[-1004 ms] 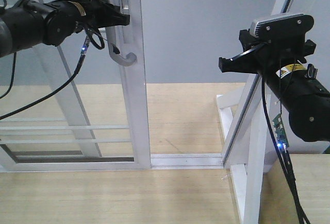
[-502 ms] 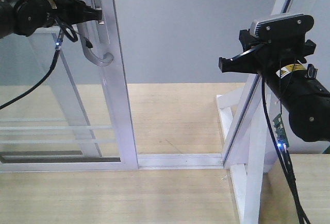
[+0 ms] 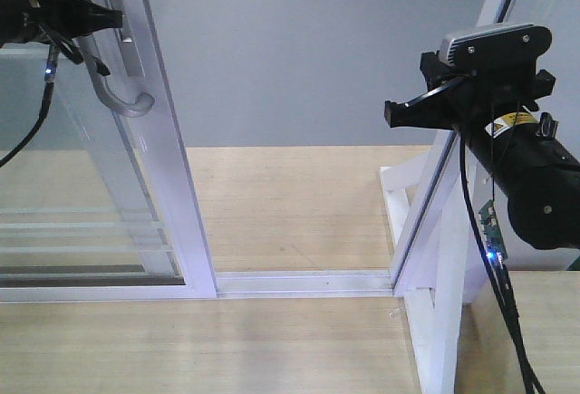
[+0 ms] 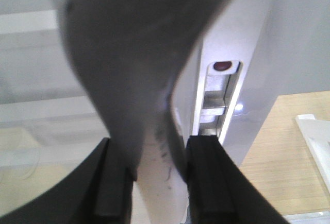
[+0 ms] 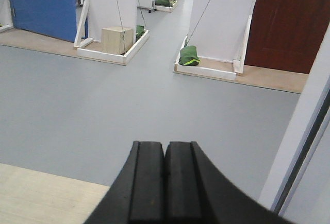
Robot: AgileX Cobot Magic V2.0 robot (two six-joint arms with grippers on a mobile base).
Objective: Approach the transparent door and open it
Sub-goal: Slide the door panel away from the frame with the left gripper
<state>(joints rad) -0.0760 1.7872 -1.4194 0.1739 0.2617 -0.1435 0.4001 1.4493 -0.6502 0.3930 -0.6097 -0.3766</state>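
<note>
The left gripper (image 4: 154,177) pinches the curved grey pull handle (image 3: 122,97) of the tall white-framed transparent glass door (image 3: 159,140); the door slides leftward. The right gripper (image 5: 165,183) is pressed together, far away.

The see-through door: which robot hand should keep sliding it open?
The left hand. It is already clamped on the grey handle of the transparent door. The right hand is shut, holds nothing, and hangs off to the side.
</note>
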